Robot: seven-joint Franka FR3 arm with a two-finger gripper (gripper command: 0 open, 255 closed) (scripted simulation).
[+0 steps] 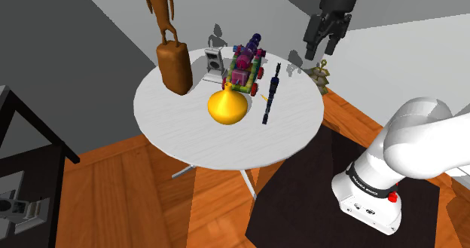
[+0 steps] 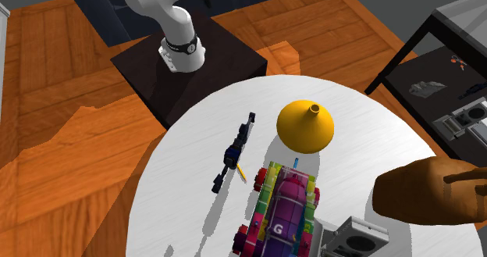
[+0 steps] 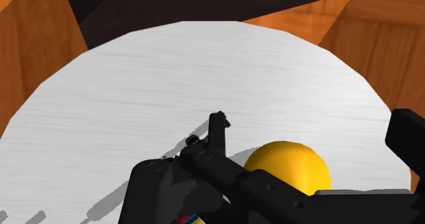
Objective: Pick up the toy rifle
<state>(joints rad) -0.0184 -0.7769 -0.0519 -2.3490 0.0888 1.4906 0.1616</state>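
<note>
The toy rifle (image 1: pixel 271 92) stands upright on the round white surface (image 1: pixel 181 126), just beside a yellow vase (image 1: pixel 228 105) and a colourful toy vehicle (image 1: pixel 247 65). The tool (image 1: pixel 320 47) hangs high above it, its fingers spread. On descent a finger could knock these neighbours or scrape the surface. A grasp far from the middle may let it tip. The rifle is slim, long and dark blue-black.

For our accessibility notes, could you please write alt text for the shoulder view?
A dark toy rifle stands on a round white table, beside a yellow vase, a colourful toy vehicle and a tall brown figure. The white arm's black tool hangs open above, toward the view's upper right, holding nothing.
</note>
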